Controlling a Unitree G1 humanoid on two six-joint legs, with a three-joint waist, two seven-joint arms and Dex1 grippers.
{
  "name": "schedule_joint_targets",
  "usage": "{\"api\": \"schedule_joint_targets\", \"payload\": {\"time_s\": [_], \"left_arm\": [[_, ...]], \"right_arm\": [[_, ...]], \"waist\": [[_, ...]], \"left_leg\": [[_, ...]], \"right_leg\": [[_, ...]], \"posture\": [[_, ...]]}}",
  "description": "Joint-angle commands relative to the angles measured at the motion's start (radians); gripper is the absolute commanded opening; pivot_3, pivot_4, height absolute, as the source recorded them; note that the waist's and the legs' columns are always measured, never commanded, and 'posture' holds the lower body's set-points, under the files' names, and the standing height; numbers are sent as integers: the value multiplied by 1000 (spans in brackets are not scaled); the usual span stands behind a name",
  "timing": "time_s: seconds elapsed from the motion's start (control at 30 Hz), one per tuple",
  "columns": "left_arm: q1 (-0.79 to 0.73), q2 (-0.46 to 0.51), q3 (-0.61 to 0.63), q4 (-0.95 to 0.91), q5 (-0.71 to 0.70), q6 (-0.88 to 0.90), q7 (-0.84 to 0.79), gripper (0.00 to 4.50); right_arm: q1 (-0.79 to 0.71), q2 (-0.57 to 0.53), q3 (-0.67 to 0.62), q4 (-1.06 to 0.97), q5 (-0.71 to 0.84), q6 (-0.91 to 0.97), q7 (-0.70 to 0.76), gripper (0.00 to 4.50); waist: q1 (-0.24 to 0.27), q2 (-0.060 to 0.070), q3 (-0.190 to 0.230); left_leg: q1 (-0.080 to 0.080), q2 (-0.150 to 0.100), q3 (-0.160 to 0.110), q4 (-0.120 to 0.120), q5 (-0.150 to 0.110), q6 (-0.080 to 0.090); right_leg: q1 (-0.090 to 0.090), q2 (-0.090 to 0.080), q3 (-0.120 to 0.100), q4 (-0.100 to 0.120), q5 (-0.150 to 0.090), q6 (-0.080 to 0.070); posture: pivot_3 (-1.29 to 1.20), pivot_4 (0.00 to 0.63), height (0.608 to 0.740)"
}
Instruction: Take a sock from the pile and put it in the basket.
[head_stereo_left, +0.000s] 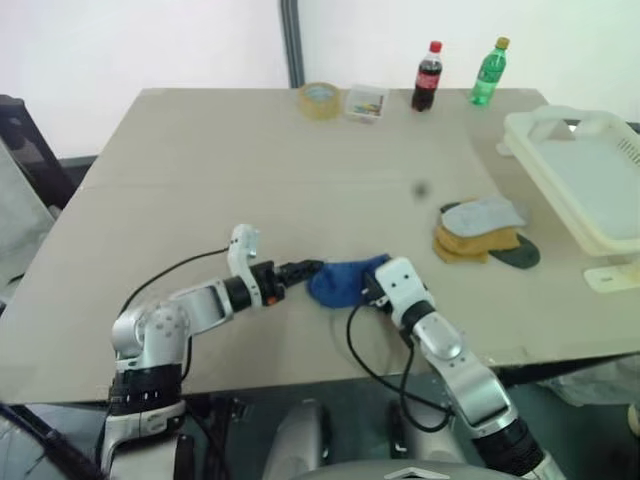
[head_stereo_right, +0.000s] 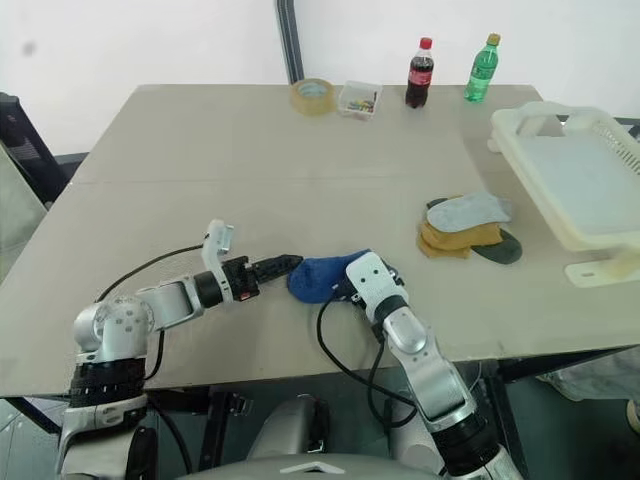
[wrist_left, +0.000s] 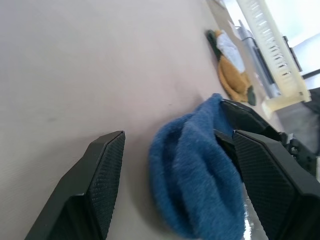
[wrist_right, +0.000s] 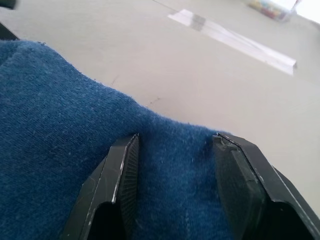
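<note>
Blue sock (head_stereo_right: 325, 275): fuzzy, bunched (R gripper (wrist_right: 175, 165) pinching it).

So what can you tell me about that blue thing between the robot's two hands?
It is a royal blue sock of soft, fuzzy knit, bunched into a rounded lump on the beige table, apart from the other socks. The right hand has its two black fingers around one fold; the left hand is open, its fingers either side of it.

Blue sock (wrist_right: 75, 165): we find its lower part cut off below the right gripper's fingers (wrist_right: 125, 175). Basket (head_stereo_left: 600, 190): far side cut off.
</note>
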Motion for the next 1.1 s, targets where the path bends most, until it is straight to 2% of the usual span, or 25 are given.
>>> {"api": "schedule_joint_targets", "payload": {"time_s": [0.03,0.17,0.3,0.4,0.77,0.87,1.1], "left_arm": [[-43,-40,29,33,-64,64,18,3680],[-59,-49,17,13,-109,118,-9,3680],[-65,-41,32,13,-142,145,-24,3680],[-63,-28,51,1,-176,162,-37,3680],[-104,-116,151,46,-308,157,62,3680],[-93,-97,142,45,-319,179,79,3680],[-25,68,89,17,-215,166,46,3680]], "right_arm": [[10,3,24,74,-26,17,9,2389],[15,23,-14,78,-12,15,3,2389],[58,106,-102,35,104,45,11,2389],[79,126,-137,1,161,66,42,2389],[84,65,-160,-1,166,84,70,2389],[83,50,-154,0,158,82,73,2389],[79,26,-140,4,143,67,74,2389]], "waist": [[-4,0,0],[-10,0,0],[-8,0,0],[-8,0,0],[2,1,1],[2,1,1],[1,1,2]], "left_leg": [[0,0,0,0,0,0],[-1,0,0,0,0,0],[-1,0,-1,-1,-2,-4],[-2,0,-1,-1,-3,-5],[-4,-2,-2,-2,-3,-5],[-4,-3,-2,-3,-3,-4],[-4,-3,-2,-3,-3,-5]], "right_leg": [[0,0,0,0,0,0],[0,0,0,0,0,0],[0,-1,0,0,0,-1],[-1,-2,0,0,0,-1],[-2,-7,-2,-1,-1,-2],[-2,-6,-2,-2,-1,-2],[-3,-6,-2,-2,-1,-2]], "posture": [[0,150,740],[0,150,740],[0,150,740],[0,150,740],[0,150,740],[0,150,740],[0,150,740]]}}
